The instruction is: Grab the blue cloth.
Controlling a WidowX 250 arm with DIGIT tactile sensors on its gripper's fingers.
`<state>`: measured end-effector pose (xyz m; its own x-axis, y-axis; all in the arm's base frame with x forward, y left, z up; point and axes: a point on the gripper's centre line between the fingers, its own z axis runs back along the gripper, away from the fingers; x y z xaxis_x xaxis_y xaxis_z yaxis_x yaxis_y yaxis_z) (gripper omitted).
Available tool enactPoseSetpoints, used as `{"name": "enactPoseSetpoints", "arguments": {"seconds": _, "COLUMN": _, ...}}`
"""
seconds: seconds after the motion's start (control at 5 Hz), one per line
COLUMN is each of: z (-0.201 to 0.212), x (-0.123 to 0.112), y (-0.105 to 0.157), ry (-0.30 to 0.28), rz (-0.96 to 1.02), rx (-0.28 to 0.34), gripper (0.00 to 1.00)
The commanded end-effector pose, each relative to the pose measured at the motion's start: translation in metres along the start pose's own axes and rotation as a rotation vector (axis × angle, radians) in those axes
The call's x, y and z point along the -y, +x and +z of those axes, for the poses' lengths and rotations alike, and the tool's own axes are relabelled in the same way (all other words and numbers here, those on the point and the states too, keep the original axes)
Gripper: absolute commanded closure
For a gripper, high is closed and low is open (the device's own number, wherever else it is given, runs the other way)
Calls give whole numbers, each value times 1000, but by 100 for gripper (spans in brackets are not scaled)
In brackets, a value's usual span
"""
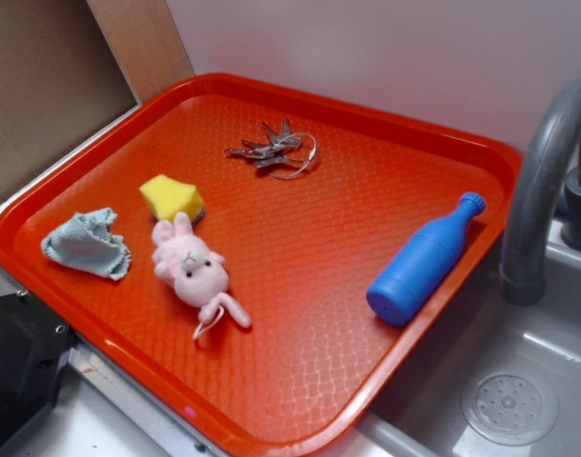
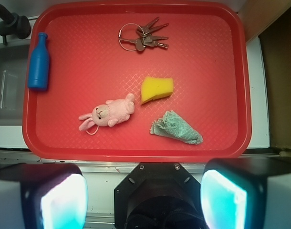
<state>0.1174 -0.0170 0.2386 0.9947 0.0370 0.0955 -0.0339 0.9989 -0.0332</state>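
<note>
Teal-lit gripper (image 2: 143, 193) fingers (image 2: 224, 200) spread wide at near edge of wrist view, holding nothing, clear of red tray (image 2: 136, 152). Blue cloth (image 2: 175, 128) crumpled on tray near its front edge, just beside yellow sponge (image 2: 157, 88), with pink bunny (image 2: 109, 113) close by. Farther off, blue bottle (image 2: 39, 62) along sink-side rim and keys (image 2: 143, 37) near far edge.

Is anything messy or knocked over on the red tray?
The blue bottle lies on its side near the tray edge by the sink instead of standing. The blue cloth is crumpled in a heap, not flat. Nothing looks spilled or broken.
</note>
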Motion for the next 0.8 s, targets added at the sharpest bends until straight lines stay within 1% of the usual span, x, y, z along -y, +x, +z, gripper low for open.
{"name": "enactPoseSetpoints", "arguments": {"seconds": 0.0, "z": 0, "x": 0, "y": 0, "ry": 0, "rz": 0, "rx": 0, "gripper": 0}}
{"name": "enactPoseSetpoints", "arguments": {"seconds": 0.2, "z": -52, "x": -36, "y": 30, "ry": 75, "rz": -79, "rx": -45, "gripper": 0}}
{"name": "enactPoseSetpoints", "arguments": {"seconds": 0.4, "z": -100, "x": -58, "y": 43, "ry": 68, "rz": -260, "rx": -61, "gripper": 0}}
{"name": "enactPoseSetpoints", "arguments": {"seconds": 0.6, "z": -139, "x": -74, "y": 32, "ry": 87, "rz": -368, "rx": -82, "gripper": 0}}
